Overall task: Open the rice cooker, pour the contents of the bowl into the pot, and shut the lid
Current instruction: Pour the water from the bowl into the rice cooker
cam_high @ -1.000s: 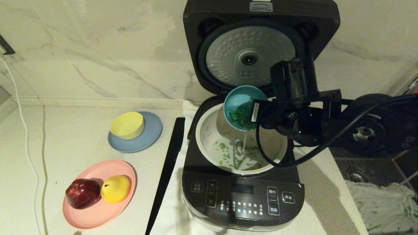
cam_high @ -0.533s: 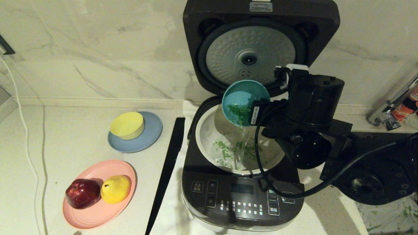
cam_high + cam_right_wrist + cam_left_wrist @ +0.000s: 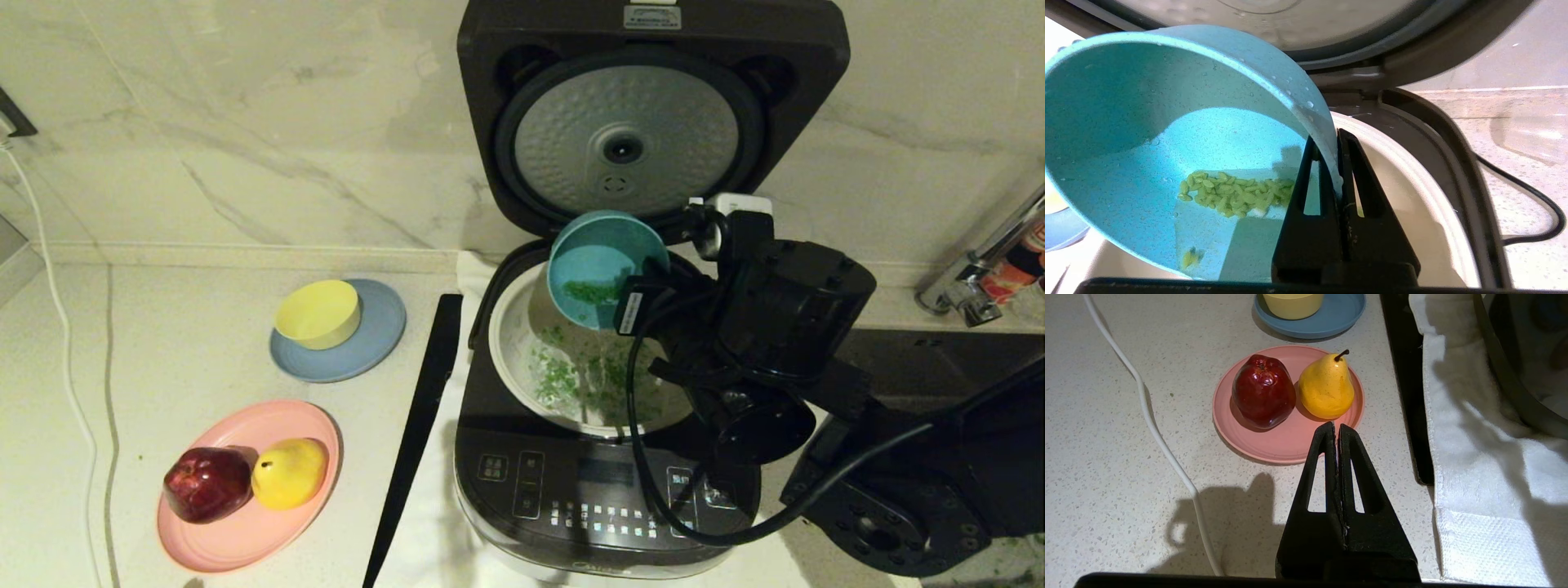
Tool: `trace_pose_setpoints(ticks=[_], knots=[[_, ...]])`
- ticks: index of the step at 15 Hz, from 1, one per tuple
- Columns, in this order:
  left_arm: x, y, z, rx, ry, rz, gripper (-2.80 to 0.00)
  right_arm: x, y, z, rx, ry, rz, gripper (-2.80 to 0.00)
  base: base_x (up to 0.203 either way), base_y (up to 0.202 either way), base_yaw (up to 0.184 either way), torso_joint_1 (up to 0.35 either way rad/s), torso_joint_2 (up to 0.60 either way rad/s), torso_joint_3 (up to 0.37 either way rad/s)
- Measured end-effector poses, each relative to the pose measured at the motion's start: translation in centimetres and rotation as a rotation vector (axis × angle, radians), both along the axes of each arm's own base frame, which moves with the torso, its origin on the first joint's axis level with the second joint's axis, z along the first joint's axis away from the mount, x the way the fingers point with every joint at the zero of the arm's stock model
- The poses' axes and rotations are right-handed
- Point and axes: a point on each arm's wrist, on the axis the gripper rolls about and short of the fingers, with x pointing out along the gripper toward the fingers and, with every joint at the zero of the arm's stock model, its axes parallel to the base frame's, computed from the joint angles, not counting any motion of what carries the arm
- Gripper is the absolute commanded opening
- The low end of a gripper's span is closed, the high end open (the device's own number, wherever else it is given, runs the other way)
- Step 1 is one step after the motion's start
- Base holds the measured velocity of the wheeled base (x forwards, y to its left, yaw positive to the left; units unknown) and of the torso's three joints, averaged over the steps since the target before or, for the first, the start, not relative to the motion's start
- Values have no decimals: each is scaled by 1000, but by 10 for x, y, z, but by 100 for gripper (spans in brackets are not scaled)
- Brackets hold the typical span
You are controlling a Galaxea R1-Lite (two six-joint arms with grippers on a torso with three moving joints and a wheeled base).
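Note:
The rice cooker (image 3: 604, 498) stands open, its lid (image 3: 624, 139) upright with the dimpled silver plate facing me. My right gripper (image 3: 645, 282) (image 3: 1331, 139) is shut on the rim of the teal bowl (image 3: 596, 253) (image 3: 1147, 122), holding it tipped over the back of the cream pot (image 3: 510, 343). A small clump of green granules (image 3: 1233, 196) and some water remain in the bowl. Many granules (image 3: 571, 380) lie in the pot. My left gripper (image 3: 1336, 426) hangs shut and empty over the counter beside the pink plate (image 3: 1286, 445).
On the pink plate (image 3: 245, 523) lie a red apple (image 3: 208, 483) and a yellow pear (image 3: 290, 472). A yellow bowl (image 3: 318, 312) sits on a grey-blue plate (image 3: 380, 335). A black strip (image 3: 420, 416) and white towel (image 3: 1474, 477) border the cooker. A white cable (image 3: 1151, 424) crosses the counter.
The right arm has turned its gripper almost in place, tipping the bowl further. Most granules have slid out of the bowl into the pot. The left gripper's motion is not shown.

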Motion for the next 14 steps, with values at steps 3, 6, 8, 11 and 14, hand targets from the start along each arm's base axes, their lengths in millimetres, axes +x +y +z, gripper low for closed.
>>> trace_pose_setpoints(ticks=[3, 6, 8, 11, 14], knots=[[0, 0, 0, 0, 0, 0, -280, -3, -4, -7, 0, -32, -6, -280, 0, 0, 0, 0, 0, 0], [0, 0, 0, 0, 0, 0, -280, -9, -2, -12, -3, -52, 7, -280, 0, 0, 0, 0, 0, 0], [0, 0, 0, 0, 0, 0, -280, -8, 0, -17, -14, -44, 10, -280, 0, 0, 0, 0, 0, 0], [0, 0, 0, 0, 0, 0, -280, -8, 2, -22, -28, -53, 9, -280, 0, 0, 0, 0, 0, 0], [0, 0, 0, 0, 0, 0, -280, -9, 1, -14, -36, -77, 2, -280, 0, 0, 0, 0, 0, 0]])
